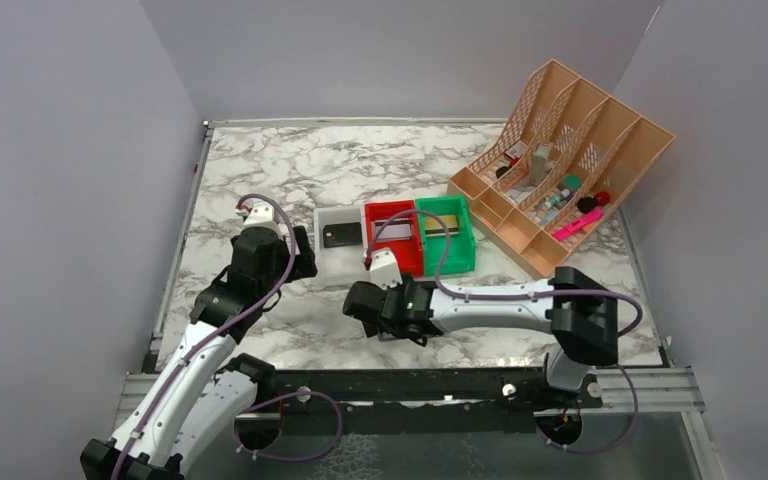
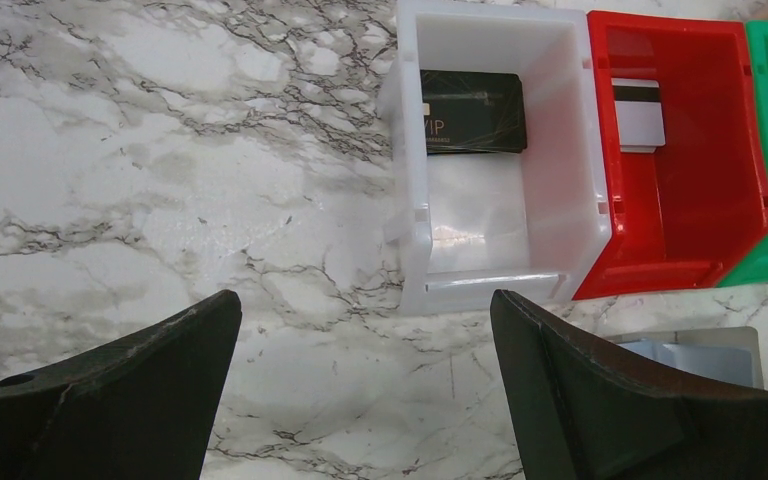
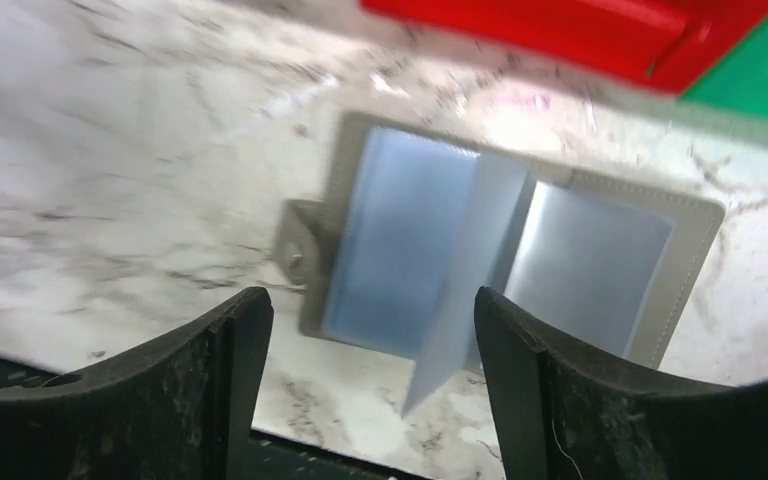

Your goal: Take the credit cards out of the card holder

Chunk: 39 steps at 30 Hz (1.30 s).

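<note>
The card holder [image 3: 500, 250] lies open on the marble below the red bin, with a grey rim, pale blue sleeves and one sleeve leaf standing up; a corner shows in the left wrist view [image 2: 695, 350]. My right gripper [image 3: 372, 345] is open and empty just above its near edge; in the top view [image 1: 368, 303] it hides the holder. A black credit card [image 2: 472, 110] lies in the white bin [image 2: 410, 200], also in the top view [image 1: 341, 235]. A white card [image 2: 640, 112] lies in the red bin [image 2: 685, 210]. My left gripper [image 2: 365, 340] is open and empty over bare marble before the white bin.
A green bin [image 1: 447, 235] holding a card stands right of the red bin [image 1: 392, 237]. A tan slotted organiser [image 1: 560, 160] with small items stands at the back right. The table's front edge runs close below the card holder [image 3: 340, 455]. Grey walls enclose the table.
</note>
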Tool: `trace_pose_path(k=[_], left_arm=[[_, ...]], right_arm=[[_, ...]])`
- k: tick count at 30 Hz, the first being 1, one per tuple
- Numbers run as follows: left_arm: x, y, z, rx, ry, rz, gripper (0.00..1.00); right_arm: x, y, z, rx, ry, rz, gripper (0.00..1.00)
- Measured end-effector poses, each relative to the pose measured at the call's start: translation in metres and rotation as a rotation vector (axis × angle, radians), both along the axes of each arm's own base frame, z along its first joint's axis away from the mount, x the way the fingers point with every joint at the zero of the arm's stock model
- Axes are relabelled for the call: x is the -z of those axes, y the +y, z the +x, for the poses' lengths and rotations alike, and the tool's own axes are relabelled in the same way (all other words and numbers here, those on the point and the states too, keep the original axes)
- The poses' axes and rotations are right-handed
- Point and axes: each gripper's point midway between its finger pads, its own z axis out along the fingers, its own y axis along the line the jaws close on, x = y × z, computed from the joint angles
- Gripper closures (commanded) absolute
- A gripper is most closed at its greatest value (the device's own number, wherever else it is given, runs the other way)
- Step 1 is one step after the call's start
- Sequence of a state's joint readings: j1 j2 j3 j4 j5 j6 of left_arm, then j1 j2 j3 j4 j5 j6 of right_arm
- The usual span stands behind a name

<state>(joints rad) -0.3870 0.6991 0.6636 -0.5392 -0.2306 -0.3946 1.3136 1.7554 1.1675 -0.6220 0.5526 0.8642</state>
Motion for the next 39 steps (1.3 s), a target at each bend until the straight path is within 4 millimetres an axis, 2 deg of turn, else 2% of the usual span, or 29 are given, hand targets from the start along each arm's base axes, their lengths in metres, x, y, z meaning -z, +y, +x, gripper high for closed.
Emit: trace_pose_path(k=[3,6,9,12,15,16,17,19,21,23,27,31,35,37,39], left_arm=[[0.002,0.0,0.0,0.0,0.007,0.003,0.01],[0.003,0.0,0.001,0.0,0.012,0.005,0.01],[0.004,0.0,0.001,0.0,0.015,0.006,0.01],[0.007,-0.001,0.001,0.0,0.028,0.011,0.01],[0.012,-0.001,0.002,-0.001,0.047,0.018,0.01],[0.013,-0.001,0.002,-0.002,0.05,0.02,0.01],[0.013,-0.001,0.002,-0.002,0.053,0.021,0.01],[0.013,0.0,0.003,-0.005,0.052,0.02,0.01],[0.012,0.001,0.003,-0.01,0.048,0.022,0.01],[0.011,0.002,0.003,-0.018,0.043,0.025,0.01],[0.004,0.005,0.005,-0.036,0.019,0.027,0.01],[-0.002,0.009,0.005,-0.055,-0.005,0.026,0.01],[-0.005,0.011,0.005,-0.07,-0.018,0.026,0.01],[-0.006,0.012,0.005,-0.072,-0.021,0.026,0.01],[-0.007,0.013,0.005,-0.076,-0.026,0.027,0.01]], right_arm=[[-0.036,0.017,0.007,-0.064,-0.052,0.079,0.19],[-0.083,0.027,0.015,-0.106,-0.133,0.185,0.18],[-0.123,0.022,0.026,-0.096,-0.222,0.263,0.15],[-0.147,0.002,0.035,-0.048,-0.293,0.314,0.12],[-0.144,-0.041,0.037,0.029,-0.333,0.341,0.11],[-0.127,-0.055,0.035,0.048,-0.33,0.308,0.11],[-0.131,-0.076,0.034,0.079,-0.346,0.347,0.1],[-0.117,-0.107,0.028,0.11,-0.356,0.362,0.1],[-0.111,-0.13,0.022,0.123,-0.37,0.394,0.09],[-0.119,-0.148,0.019,0.143,-0.402,0.451,0.09],[-0.156,-0.163,0.024,0.153,-0.511,0.536,0.08],[-0.172,-0.161,0.037,0.146,-0.574,0.416,0.07],[-0.176,-0.152,0.06,0.162,-0.588,0.261,0.07],[-0.17,-0.162,0.081,0.2,-0.571,0.208,0.07],[-0.165,-0.183,0.103,0.259,-0.548,0.187,0.07]])
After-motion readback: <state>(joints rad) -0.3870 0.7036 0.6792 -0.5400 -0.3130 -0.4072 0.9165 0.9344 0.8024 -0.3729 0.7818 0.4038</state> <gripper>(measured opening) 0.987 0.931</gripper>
